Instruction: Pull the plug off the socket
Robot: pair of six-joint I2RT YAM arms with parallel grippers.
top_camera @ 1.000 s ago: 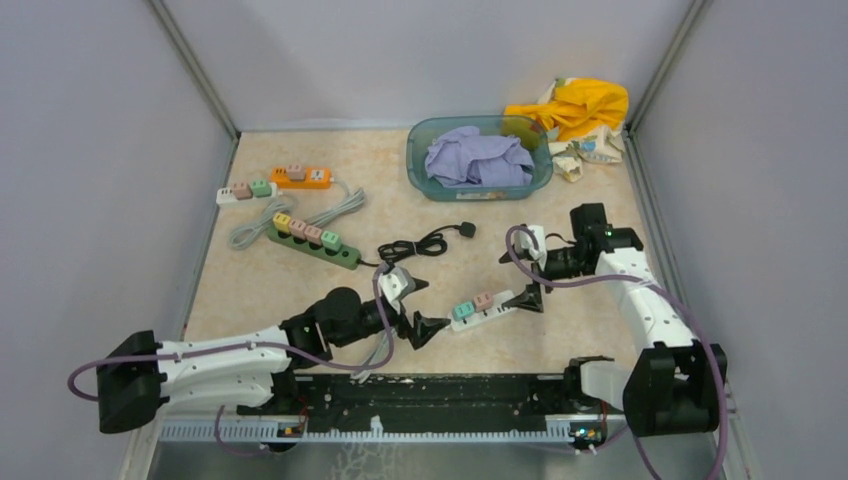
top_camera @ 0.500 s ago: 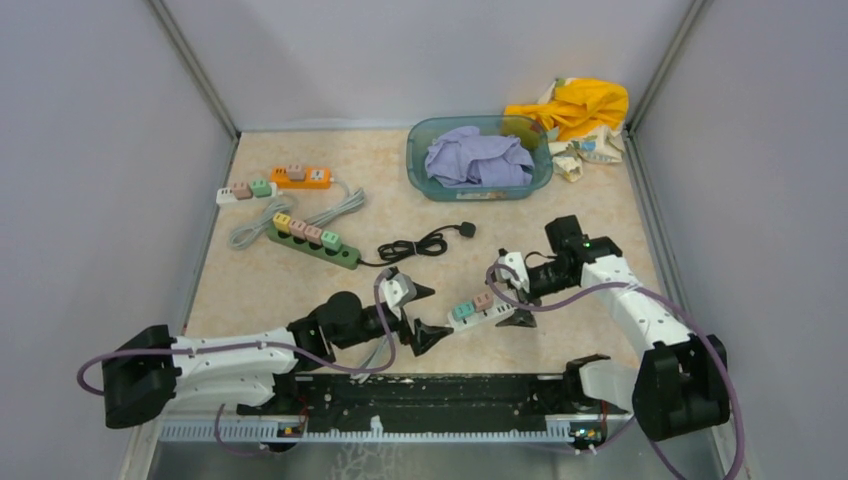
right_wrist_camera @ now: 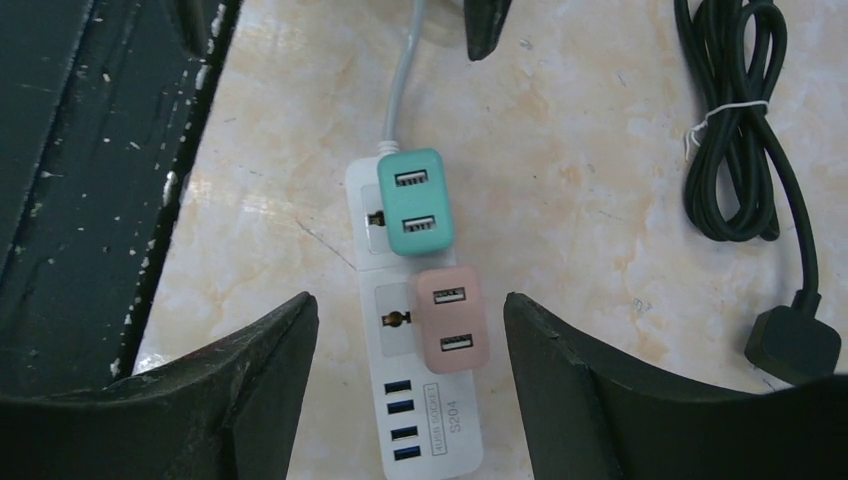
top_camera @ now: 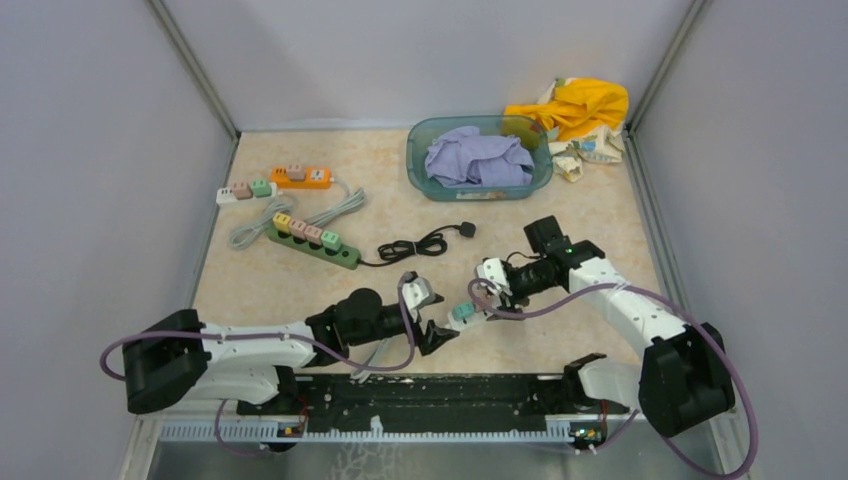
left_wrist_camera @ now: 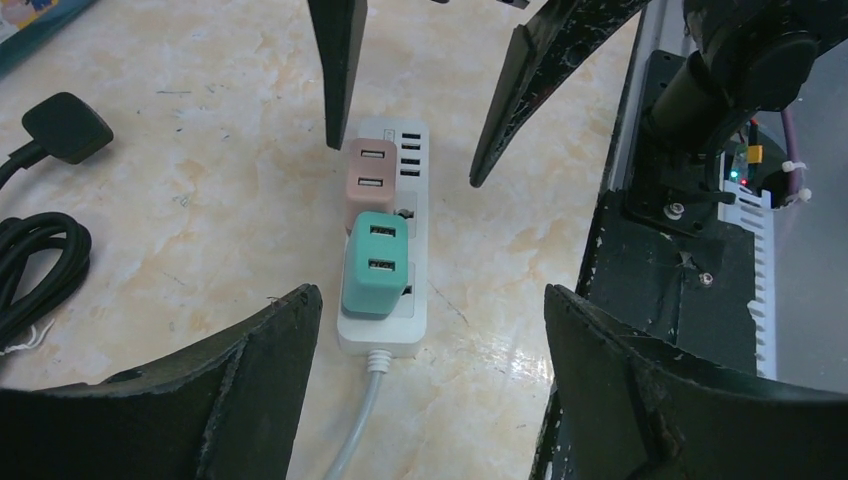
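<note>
Teal basin (top_camera: 415, 165) at the far table (top_camera: 300, 290) edge, holding lavender cloth (top_camera: 476, 157); yellow cloth heap (top_camera: 575, 105) beside it. Far left: orange power strip (top_camera: 300, 177), small white power strip (top_camera: 246, 190), green power strip (top_camera: 312, 240) with black cord (top_camera: 255, 228). Centre: coiled black cable (top_camera: 415, 245).

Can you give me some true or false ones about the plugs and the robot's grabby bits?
1. The teal plug sits in the white power strip. True.
2. The pink plug has been pulled out. False: it is plugged in right next to the teal plug.
3. The left jaws are squeezing the teal plug. False: they stand open on either side of the strip.
4. A purple cloth lies in the teal basin. True.
5. The black cable is plugged into the white power strip. False: it is coiled on the table and its plug lies loose.
</note>
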